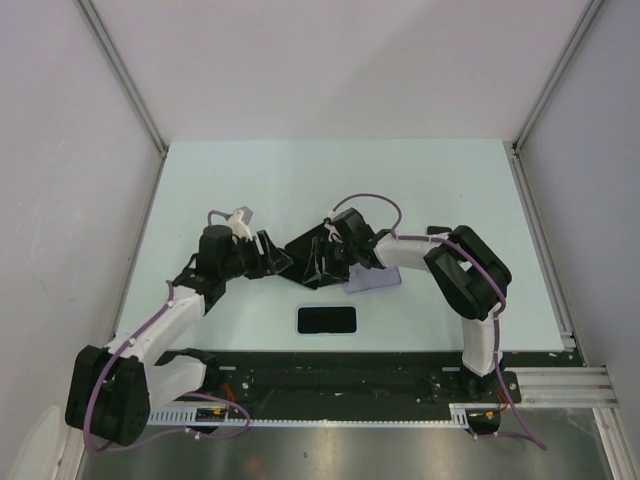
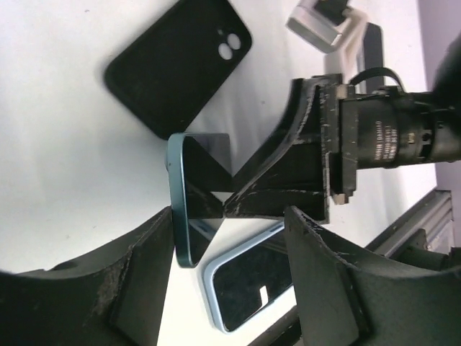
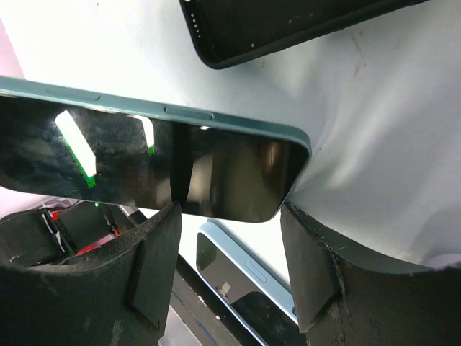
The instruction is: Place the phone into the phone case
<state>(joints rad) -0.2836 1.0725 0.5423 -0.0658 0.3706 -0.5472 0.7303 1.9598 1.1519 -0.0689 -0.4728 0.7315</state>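
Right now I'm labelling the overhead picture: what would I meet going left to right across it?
left end effector → black case → pale blue phone → right arm's elbow

No legible text or labels.

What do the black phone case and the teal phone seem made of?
Black phone case: likely silicone or soft plastic; matte, no glare. Teal phone: glossy glass front mirroring lights; satin teal frame, perhaps metal, though the look leaves that open.
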